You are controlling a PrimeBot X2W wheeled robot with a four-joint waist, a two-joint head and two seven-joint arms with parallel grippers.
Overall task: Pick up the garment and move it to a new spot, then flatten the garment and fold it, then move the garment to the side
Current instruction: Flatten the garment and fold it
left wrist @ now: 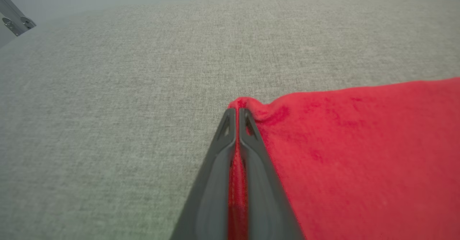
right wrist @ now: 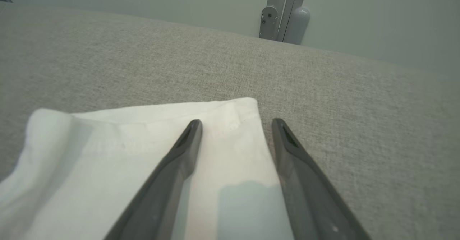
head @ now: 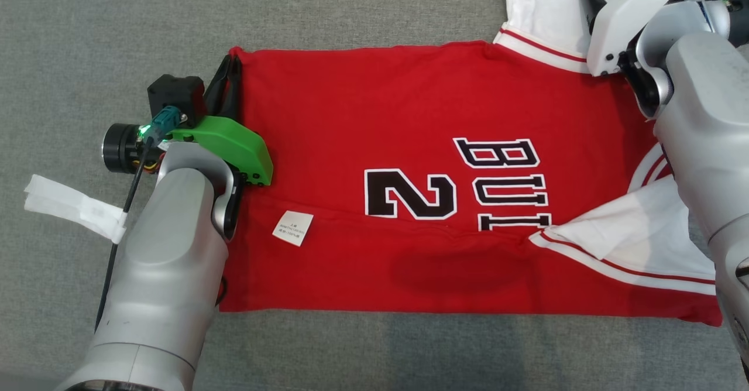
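The garment (head: 409,145) is a red jersey with white sleeves and black lettering, lying on the grey cloth surface with its near side folded over. My left gripper (left wrist: 237,111) is shut on the garment's far left hem corner (left wrist: 248,105), with red fabric pinched between the dark fingers; in the head view it sits at that corner (head: 231,66). My right gripper (right wrist: 235,123) is open, its fingers straddling the corner of the white sleeve (right wrist: 179,125). In the head view the right arm (head: 643,22) covers the sleeve at the top right.
A grey fabric surface (head: 351,4) stretches all around the jersey. A white label (head: 292,227) lies on the red cloth near the left arm. A white tag (head: 70,206) hangs from the left arm's cable. Metal frame posts (right wrist: 284,13) stand beyond the far edge.
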